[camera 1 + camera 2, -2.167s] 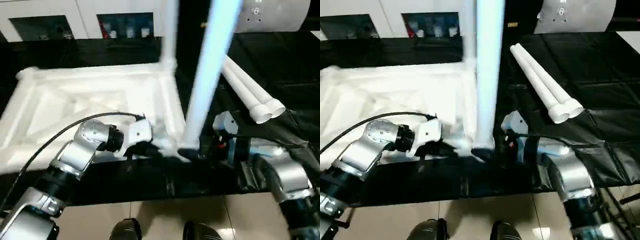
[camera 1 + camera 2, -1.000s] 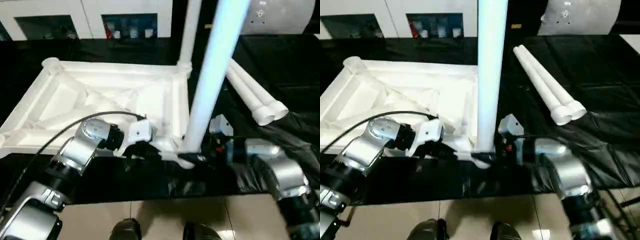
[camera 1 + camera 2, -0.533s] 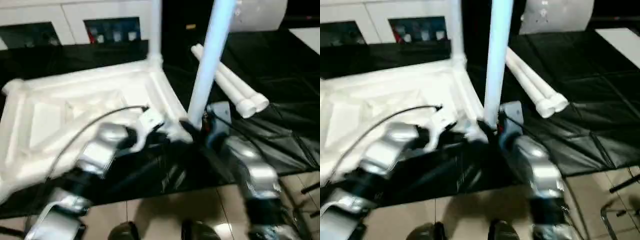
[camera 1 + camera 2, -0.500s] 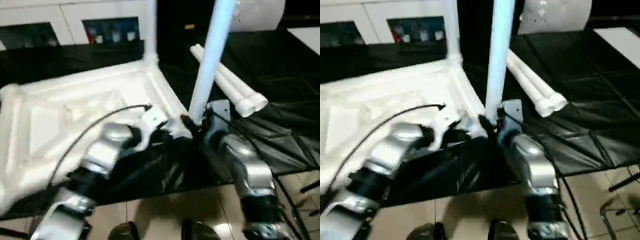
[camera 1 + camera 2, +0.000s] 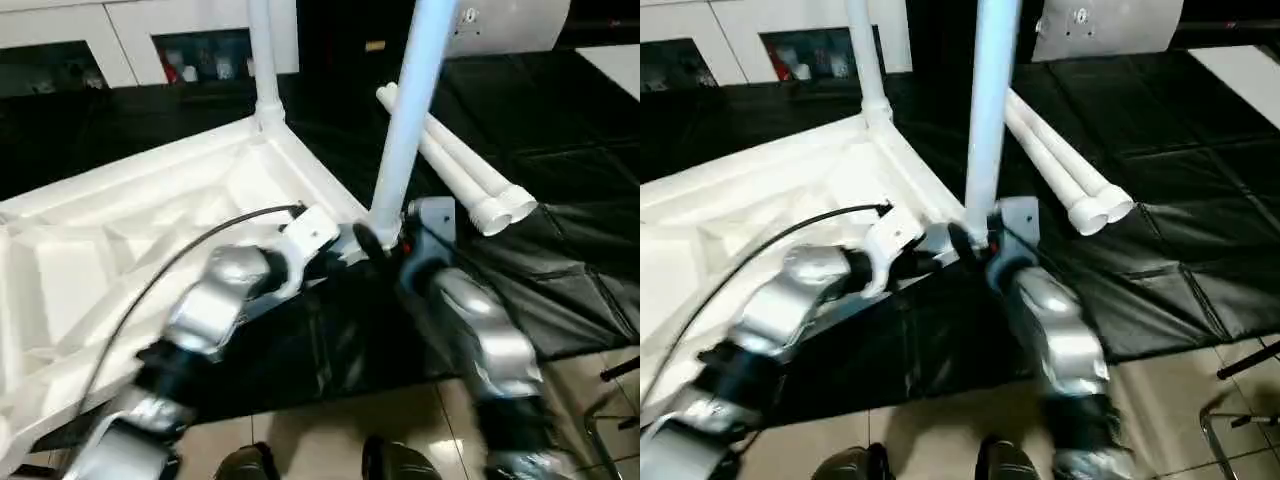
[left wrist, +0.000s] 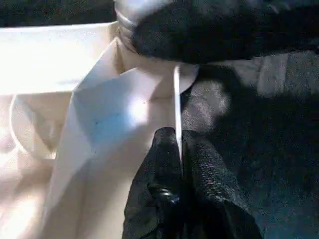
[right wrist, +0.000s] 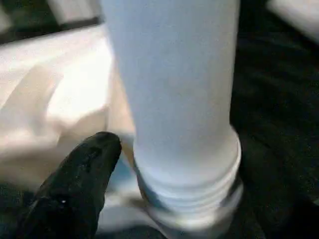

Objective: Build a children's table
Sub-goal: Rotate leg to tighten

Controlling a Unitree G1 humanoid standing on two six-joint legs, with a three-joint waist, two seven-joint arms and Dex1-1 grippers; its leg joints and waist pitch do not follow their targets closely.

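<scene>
Now the left gripper (image 6: 178, 149) pinches the thin edge of the upside-down white plastic table top (image 5: 150, 220), while the right gripper (image 5: 385, 245) is open around a tall white leg (image 5: 405, 120) standing in its corner.

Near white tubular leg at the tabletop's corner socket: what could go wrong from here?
1. The near white tubular plastic leg still shows exposed thread at its base, so it may cross-thread or wobble.
2. The left tool pinches only the white ribbed tabletop's thin edge; the top could slip while the leg is turned.
</scene>
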